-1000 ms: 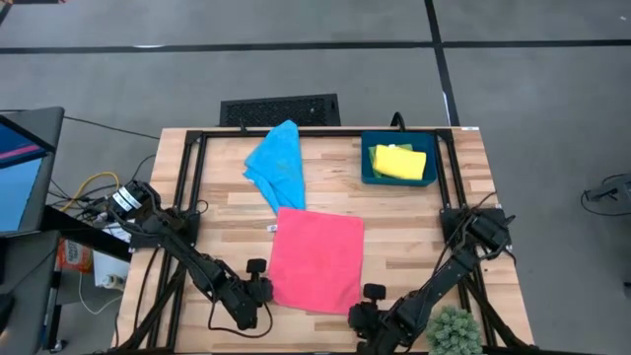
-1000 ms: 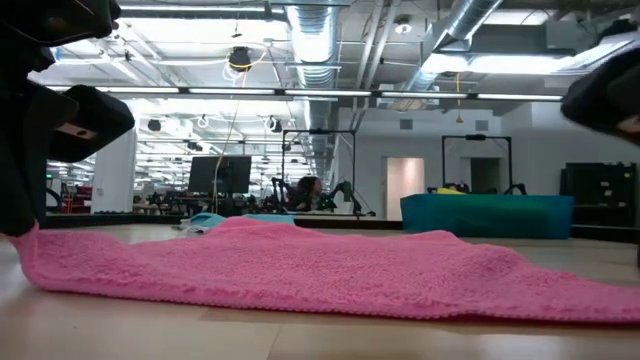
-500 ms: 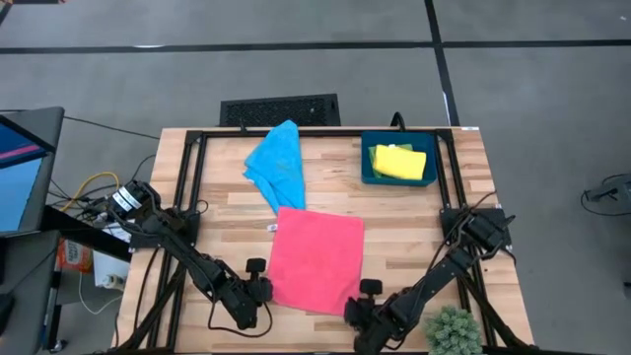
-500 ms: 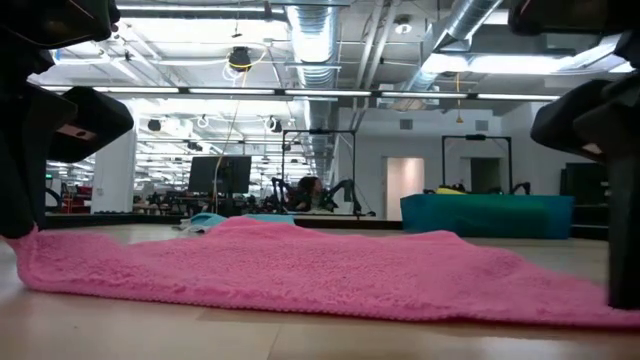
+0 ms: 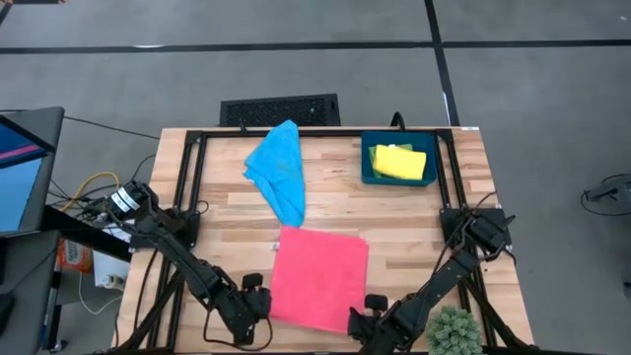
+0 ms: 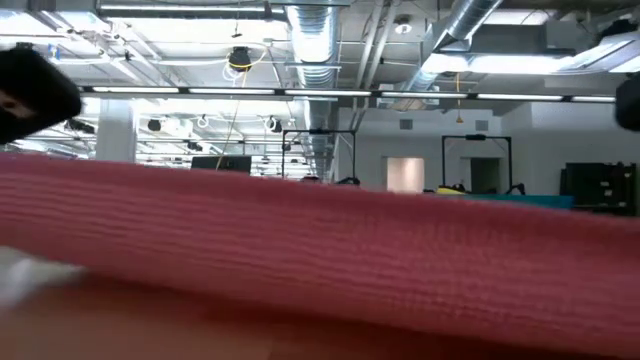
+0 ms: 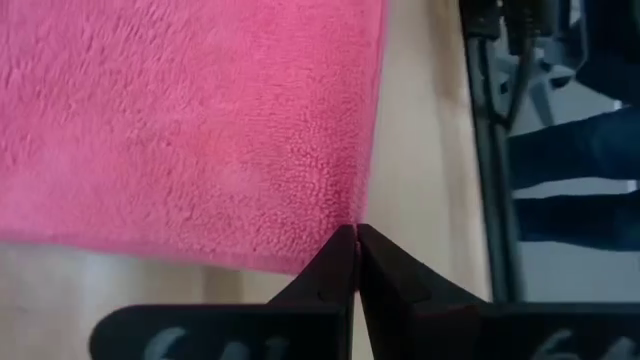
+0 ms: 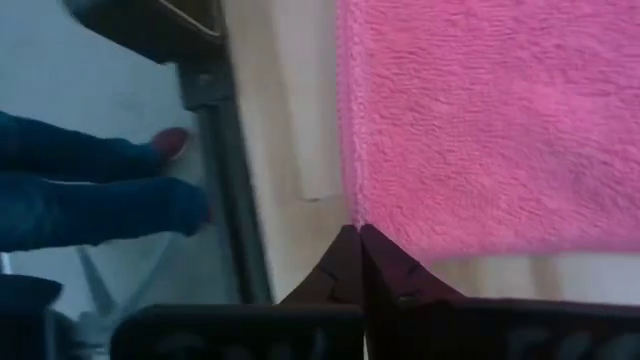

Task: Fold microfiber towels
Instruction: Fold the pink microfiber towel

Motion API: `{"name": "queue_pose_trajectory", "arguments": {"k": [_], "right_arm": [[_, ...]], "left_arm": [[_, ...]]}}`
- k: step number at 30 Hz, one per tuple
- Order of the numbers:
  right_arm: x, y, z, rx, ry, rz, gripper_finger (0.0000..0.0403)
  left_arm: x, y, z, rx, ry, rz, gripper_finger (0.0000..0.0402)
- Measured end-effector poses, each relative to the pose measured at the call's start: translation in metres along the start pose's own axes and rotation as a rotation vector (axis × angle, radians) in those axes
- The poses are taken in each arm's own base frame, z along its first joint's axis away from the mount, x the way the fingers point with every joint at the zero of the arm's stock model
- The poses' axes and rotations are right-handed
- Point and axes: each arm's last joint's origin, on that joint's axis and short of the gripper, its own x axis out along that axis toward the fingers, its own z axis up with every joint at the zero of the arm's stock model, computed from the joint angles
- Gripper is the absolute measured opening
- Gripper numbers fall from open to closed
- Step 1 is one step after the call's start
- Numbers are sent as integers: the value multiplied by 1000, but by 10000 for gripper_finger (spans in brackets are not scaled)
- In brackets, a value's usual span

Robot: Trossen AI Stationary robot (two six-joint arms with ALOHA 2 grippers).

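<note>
Your pink towel (image 5: pixel 318 277) lies spread on the wooden table (image 5: pixel 414 212) toward the near edge, and each of its two near corners sits between the closed fingers of a gripper: the left gripper (image 5: pixel 258 302) is pinched on the near left corner, the right gripper (image 5: pixel 366 313) on the near right one. From above, you see both arms reach in low from the table's sides, folded at the elbow, their wrists close to the near edge and flanking the towel. In the left wrist view the fingertips (image 7: pixel 352 240) meet tight right at the towel's corner (image 7: pixel 190 120), with bare wood beside it; the right wrist view shows the same, its fingertips (image 8: pixel 355 240) closed at the corner of the pink cloth (image 8: pixel 480 110), and past the table frame a person's legs in blue trousers (image 8: pixel 90 205). The low view gives you something the others do not: the pink edge (image 6: pixel 320 250) fills the width of the picture, lifted close to the lens and hiding the far table. Farther back, a blue towel (image 5: pixel 277 169) lies crumpled by the far edge, and a folded yellow towel (image 5: pixel 399 161) rests in the dark blue tray (image 5: pixel 367 168), well apart from both grippers.
</note>
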Motion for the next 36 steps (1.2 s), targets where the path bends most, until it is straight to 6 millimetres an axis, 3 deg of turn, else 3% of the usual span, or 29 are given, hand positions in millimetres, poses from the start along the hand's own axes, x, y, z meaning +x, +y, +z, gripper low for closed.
{"name": "queue_pose_trajectory", "arguments": {"k": [5, 9, 16, 25, 36], "right_arm": [[-10, 10, -3, 29, -5, 33, 7], [-28, 6, 5, 40, -12, 32, 6], [-58, -26, 23, -9, 1, -124, 9], [-57, -79, 33, -12, 39, -254, 8], [-79, -135, 41, -47, 43, -300, 7]], "left_arm": [[-11, -8, -1, -49, -18, -42, 0], [-21, 1, 8, -20, -48, 0, 0], [-35, 34, 28, -1, -62, 148, 0], [-34, 80, 47, 48, -5, 313, 0], [-37, 118, 63, 70, 42, 396, 0]]}}
